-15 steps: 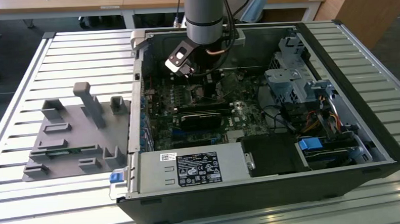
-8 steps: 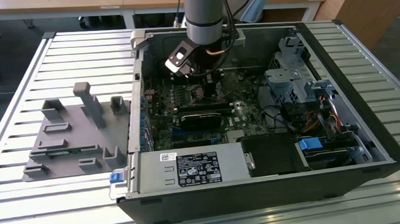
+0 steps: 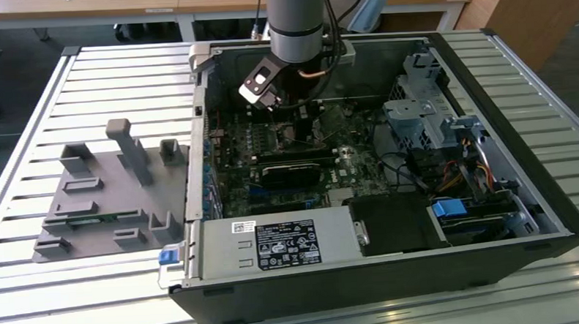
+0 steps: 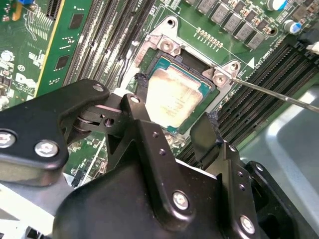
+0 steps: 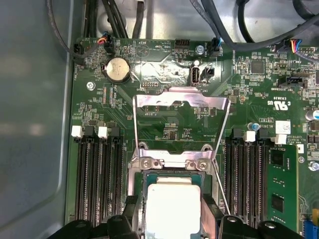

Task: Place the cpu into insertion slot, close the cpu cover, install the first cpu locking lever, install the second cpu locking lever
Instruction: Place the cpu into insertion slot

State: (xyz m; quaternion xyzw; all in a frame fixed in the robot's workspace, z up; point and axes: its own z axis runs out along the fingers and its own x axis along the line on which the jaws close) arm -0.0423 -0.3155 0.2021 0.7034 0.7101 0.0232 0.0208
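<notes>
End effector [image 4: 175,101] straddling the cpu [image 5: 172,206]
Upper centre of the exterior view: cpu sits in the insertion slot [image 4: 172,59], cpu cover [image 5: 169,99] raised; gripper open, not gripping.

Exterior view bright and even, light probably from overhead; case [image 3: 373,283] interior sits in shadow. cpu [image 5: 173,206] lid glares near-white in the first wrist view, warmer sheen in the second wrist view.
</notes>
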